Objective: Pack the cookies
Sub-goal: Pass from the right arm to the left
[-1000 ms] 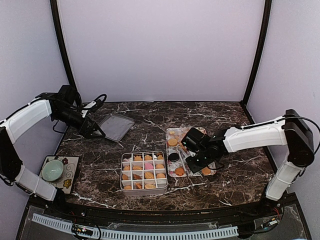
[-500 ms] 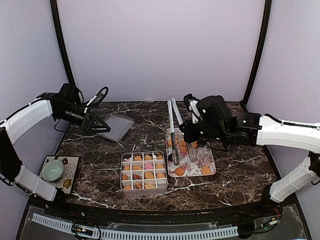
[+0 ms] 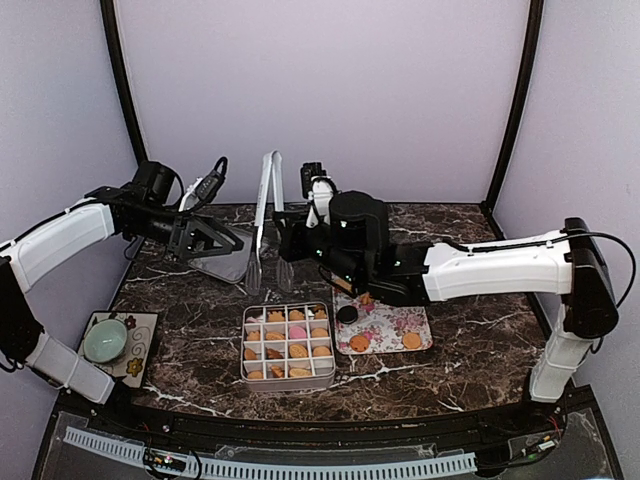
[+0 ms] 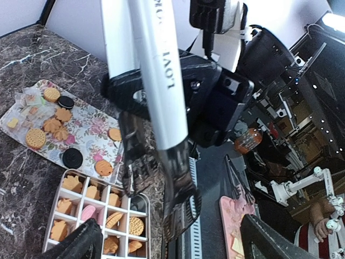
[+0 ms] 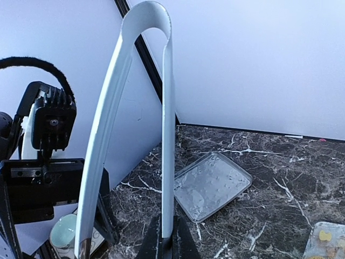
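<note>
The cookies lie in two places. Golden rounds and a pink one fill the white divided box [image 3: 288,345] [image 4: 125,200]. More, with black sandwich rounds [image 4: 72,157], lie on the flower-patterned tray [image 3: 392,322] [image 4: 89,127]. My right gripper [image 3: 285,243] [image 5: 167,243] is shut on one blade of the metal tongs [image 3: 263,210] [image 5: 168,135] and holds them upright, loop on top, above the table behind the box. My left gripper [image 3: 232,243] [image 4: 172,245] stands open just left of the tongs [image 4: 153,81]. The tongs' heads hang in front of it without touching its fingers.
A clear plastic lid [image 3: 222,262] [image 5: 213,183] lies at the back left, under the left gripper. A pale green bowl [image 3: 105,340] sits on a patterned mat at the near left. The right arm [image 3: 490,270] stretches across behind the flower tray.
The right arm has lifted the tongs off the flower tray and swung them left, to above the table behind the box. The left gripper has turned toward them.
</note>
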Controlling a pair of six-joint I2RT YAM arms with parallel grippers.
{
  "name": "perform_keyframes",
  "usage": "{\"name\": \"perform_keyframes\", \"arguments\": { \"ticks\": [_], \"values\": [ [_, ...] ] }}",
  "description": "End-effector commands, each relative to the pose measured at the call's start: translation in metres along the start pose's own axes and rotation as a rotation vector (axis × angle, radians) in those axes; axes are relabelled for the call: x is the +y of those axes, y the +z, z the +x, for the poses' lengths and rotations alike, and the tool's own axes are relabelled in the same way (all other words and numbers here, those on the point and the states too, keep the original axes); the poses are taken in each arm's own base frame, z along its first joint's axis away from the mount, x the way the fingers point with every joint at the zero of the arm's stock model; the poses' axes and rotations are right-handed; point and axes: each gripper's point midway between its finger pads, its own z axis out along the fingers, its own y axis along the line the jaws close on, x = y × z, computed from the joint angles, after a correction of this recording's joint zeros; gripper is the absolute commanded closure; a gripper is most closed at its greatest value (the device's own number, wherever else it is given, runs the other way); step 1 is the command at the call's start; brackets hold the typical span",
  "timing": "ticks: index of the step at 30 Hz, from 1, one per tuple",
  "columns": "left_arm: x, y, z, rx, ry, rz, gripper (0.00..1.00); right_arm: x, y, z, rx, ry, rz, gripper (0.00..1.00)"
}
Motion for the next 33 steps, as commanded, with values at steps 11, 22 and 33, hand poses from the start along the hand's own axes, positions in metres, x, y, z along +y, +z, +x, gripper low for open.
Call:
{"name": "perform_keyframes", "arguments": {
  "ticks": [11, 22, 33],
  "values": [
    [-0.038, -0.003, -0.001, -0.046, 0.02, 0.173, 0.29, 0.047, 0.01, -0.063, -0.279, 0.139, -0.178, 1.0],
    [-0.05, -0.006, -0.002, -0.058, 0.019, 0.234, 0.73, 0.064, 0.008, -0.069, -0.301, 0.172, -0.283, 1.0],
    [-0.047, -0.006, -0.005, -0.041, 0.054, 0.187, 1.0, 0.041, 0.003, -0.047, -0.041, 0.221, -0.532, 0.28]
  ]
}}
